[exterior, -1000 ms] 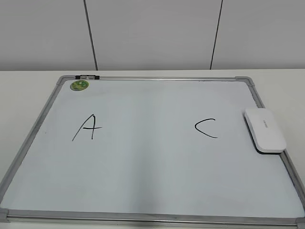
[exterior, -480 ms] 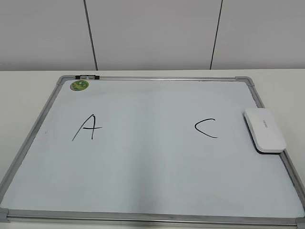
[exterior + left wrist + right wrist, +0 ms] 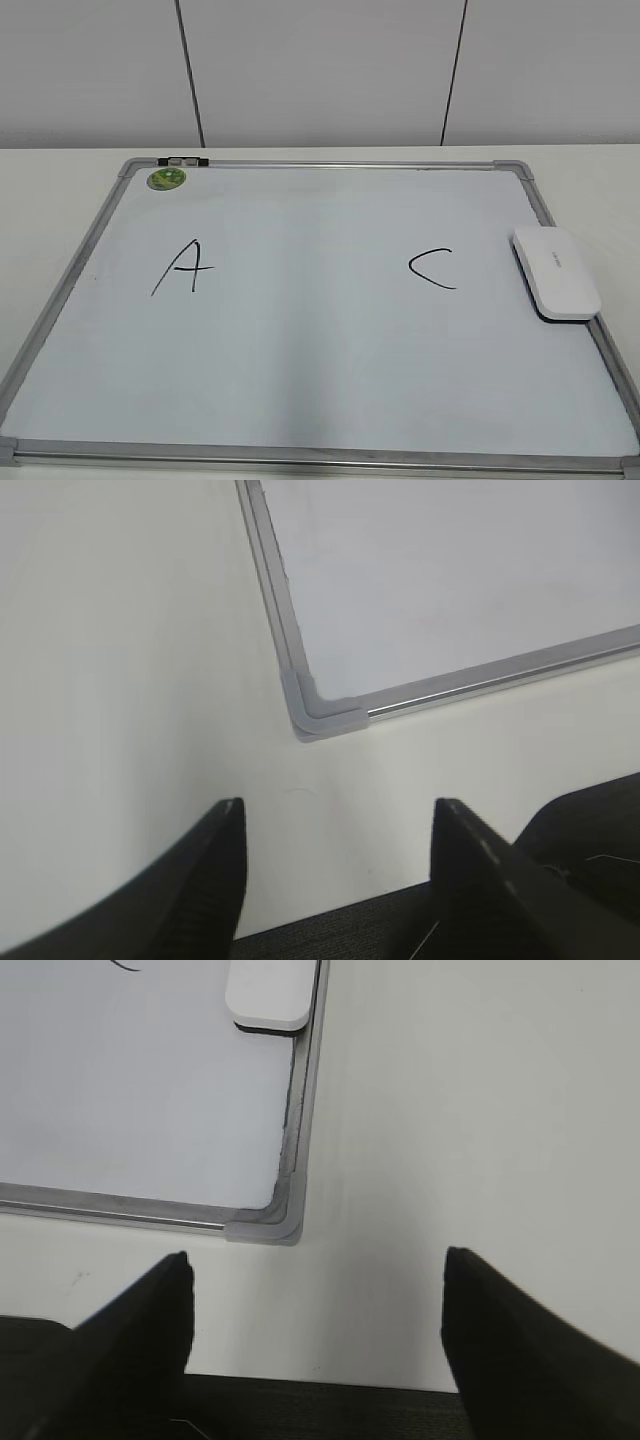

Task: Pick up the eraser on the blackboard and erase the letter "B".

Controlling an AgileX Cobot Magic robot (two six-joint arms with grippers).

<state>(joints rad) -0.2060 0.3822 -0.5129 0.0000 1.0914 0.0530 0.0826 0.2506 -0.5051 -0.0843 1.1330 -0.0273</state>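
A: Okay, quick pass. Your blackboard [image 3: 300, 400] lies flat on the white bench [image 3: 40, 190], silver frame, grey corner caps, green sticker [image 3: 166, 179] at the far left corner.

B: Where's the eraser?

A: Eraser [image 3: 556, 272] sits on the right edge of the board, white top up, dark underside showing along its near side, partly over the frame. It's just right of the black "C" [image 3: 432, 267]. The right wrist view shows the eraser [image 3: 268, 995] at the top, far from the tool.

B: And the letter "B"?

A: You won't find one in these views. Black "A" [image 3: 181, 267] is on the left half, "C" on the right half, bare white surface between them.

B: Tools?

A: Your left tool [image 3: 335, 865] has its jaws spread apart, holding nothing, over the bench just near of the board's near-left corner cap [image 3: 320, 712]. Your right tool [image 3: 315, 1335] is spread wide too, empty, over the bench beside the near-right corner cap [image 3: 268, 1222]. Neither shows in the exterior view, and neither touches the board.
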